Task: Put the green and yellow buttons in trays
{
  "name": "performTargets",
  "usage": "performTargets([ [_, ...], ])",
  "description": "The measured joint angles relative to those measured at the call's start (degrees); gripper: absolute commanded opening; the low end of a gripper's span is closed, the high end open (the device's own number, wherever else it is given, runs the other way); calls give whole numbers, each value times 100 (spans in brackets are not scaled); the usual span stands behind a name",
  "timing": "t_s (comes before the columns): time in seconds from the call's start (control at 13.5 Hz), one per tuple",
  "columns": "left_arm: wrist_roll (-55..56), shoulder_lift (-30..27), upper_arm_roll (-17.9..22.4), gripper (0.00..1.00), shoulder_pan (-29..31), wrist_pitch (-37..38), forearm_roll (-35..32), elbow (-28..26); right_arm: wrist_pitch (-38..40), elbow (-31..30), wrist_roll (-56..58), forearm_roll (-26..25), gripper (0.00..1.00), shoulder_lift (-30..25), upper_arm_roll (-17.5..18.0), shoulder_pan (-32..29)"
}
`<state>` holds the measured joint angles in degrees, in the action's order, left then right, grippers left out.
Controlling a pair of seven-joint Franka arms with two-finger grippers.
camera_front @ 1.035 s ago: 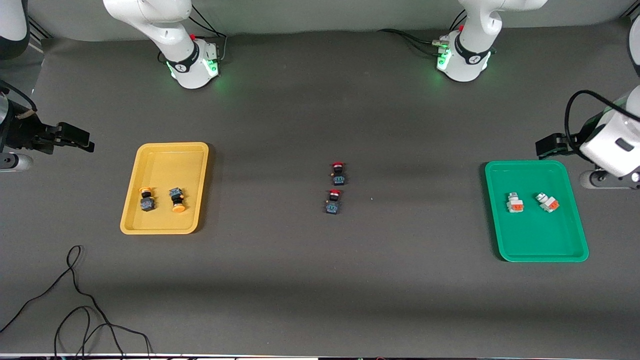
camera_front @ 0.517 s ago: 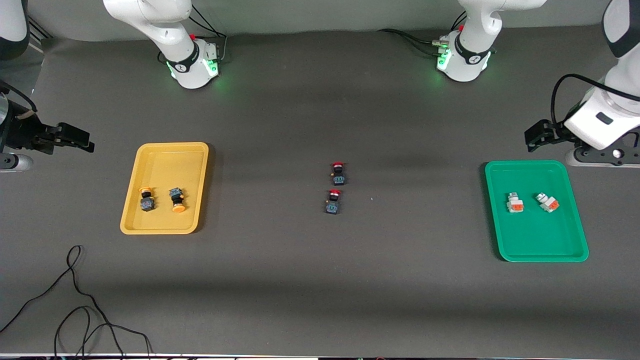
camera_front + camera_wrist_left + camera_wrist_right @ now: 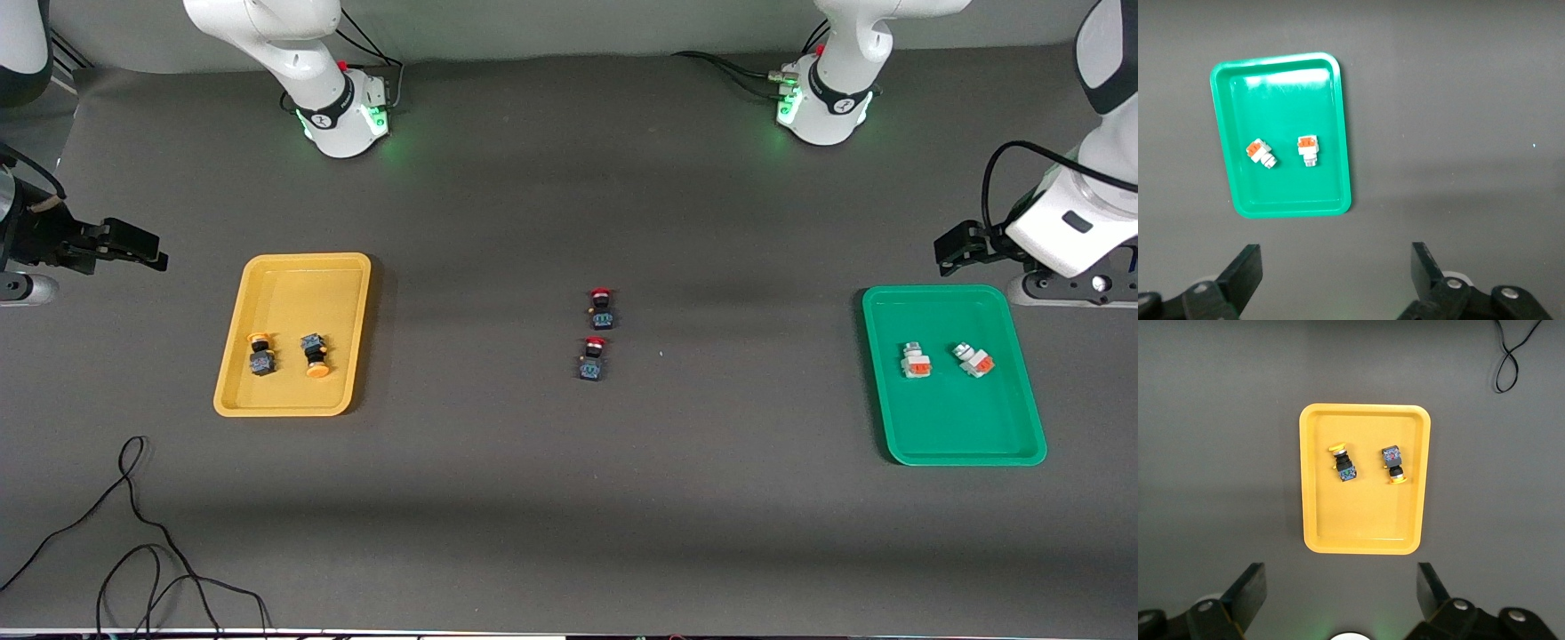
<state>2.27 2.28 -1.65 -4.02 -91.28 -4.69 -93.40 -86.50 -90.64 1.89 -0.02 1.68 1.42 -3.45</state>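
The yellow tray (image 3: 302, 284) (image 3: 1365, 513) lies toward the right arm's end of the table. It holds two yellow-capped buttons (image 3: 260, 353) (image 3: 314, 354) (image 3: 1343, 461) (image 3: 1393, 463) lying on their sides. The green tray (image 3: 951, 418) (image 3: 1288, 100) lies toward the left arm's end and holds two white-grey buttons with orange blocks (image 3: 916, 360) (image 3: 974, 359) (image 3: 1307, 149) (image 3: 1261, 153). My left gripper (image 3: 1336, 273) hangs open and empty over bare table beside the green tray. My right gripper (image 3: 1341, 590) hangs open and empty over bare table beside the yellow tray.
Two red-capped dark switches (image 3: 602, 308) (image 3: 593, 358) lie mid-table, one nearer the front camera than the other. A black cable (image 3: 133, 533) (image 3: 1511, 360) loops on the mat near the front edge at the right arm's end. Both arm bases (image 3: 342, 111) (image 3: 822, 107) stand along the back.
The left arm's hand has swung and sunk a little beside the green tray's corner. The right arm, the trays and all switches stay as they were.
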Motion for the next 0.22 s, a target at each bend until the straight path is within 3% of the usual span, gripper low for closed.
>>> performTargets([
  [0.22, 0, 95, -1, 99, 0, 80, 0, 108, 0, 0, 0, 0, 100, 0, 0, 0],
])
